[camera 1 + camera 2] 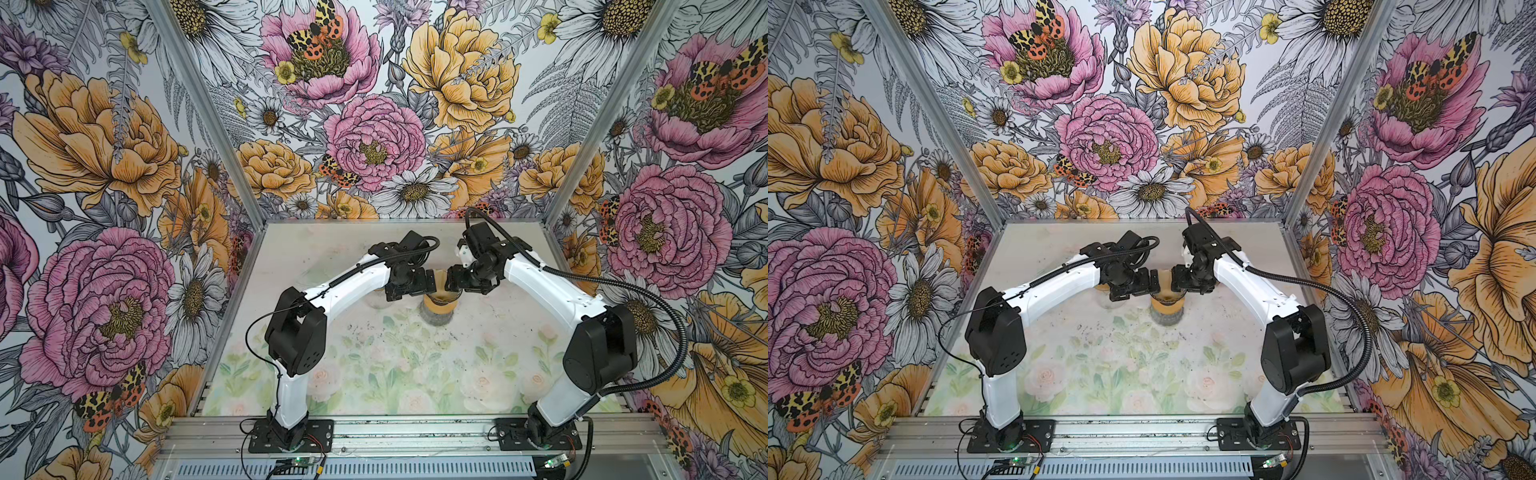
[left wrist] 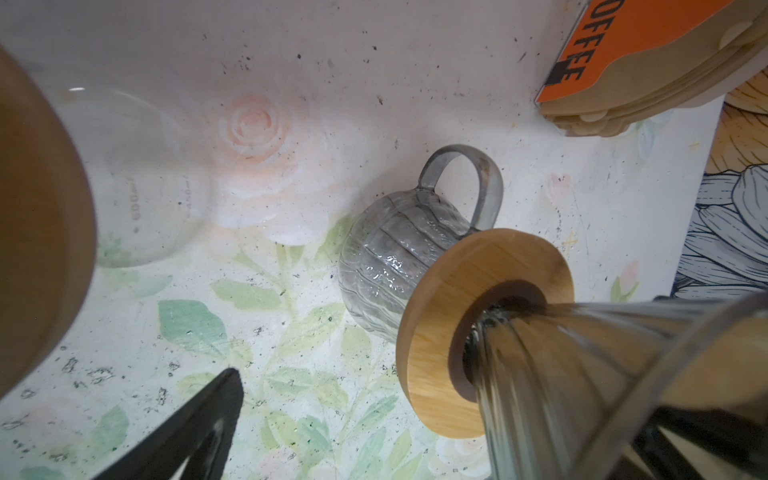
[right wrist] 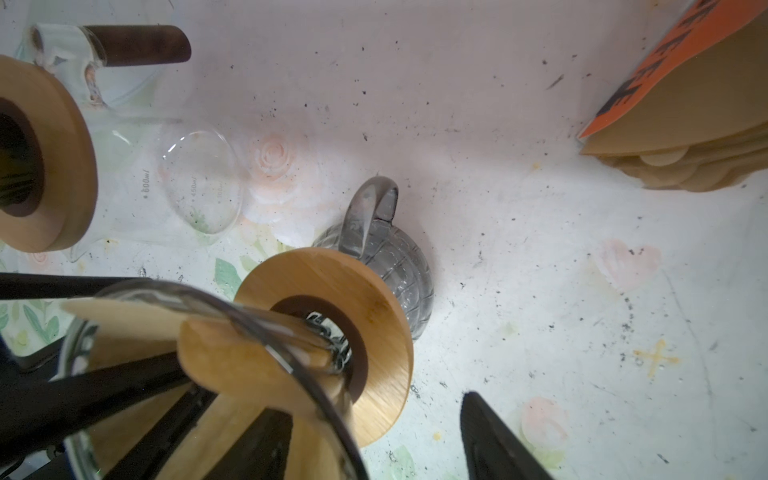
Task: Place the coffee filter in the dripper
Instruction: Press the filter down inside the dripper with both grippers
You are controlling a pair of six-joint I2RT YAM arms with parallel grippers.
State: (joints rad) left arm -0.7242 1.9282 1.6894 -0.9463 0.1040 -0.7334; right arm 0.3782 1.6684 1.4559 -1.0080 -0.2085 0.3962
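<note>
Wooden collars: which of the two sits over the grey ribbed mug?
The collar carrying the paper-lined glass cone; the other collar is at the clear carafe.

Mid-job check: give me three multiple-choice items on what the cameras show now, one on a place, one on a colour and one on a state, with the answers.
1. What does the dripper between the claws stand on?
A. a saucer
B. the grey mug
C. the bare table

2. What colour is the filter pack's label?
A. orange
B. blue
C. green

3. How is the left claw?
A. shut on a filter
B. shut, empty
C. open

Answers:
1 B, the dripper sits on the mug's mouth in both wrist views.
2 A, it is orange with black letters.
3 C, its fingers stand wide apart in the left wrist view.
</note>
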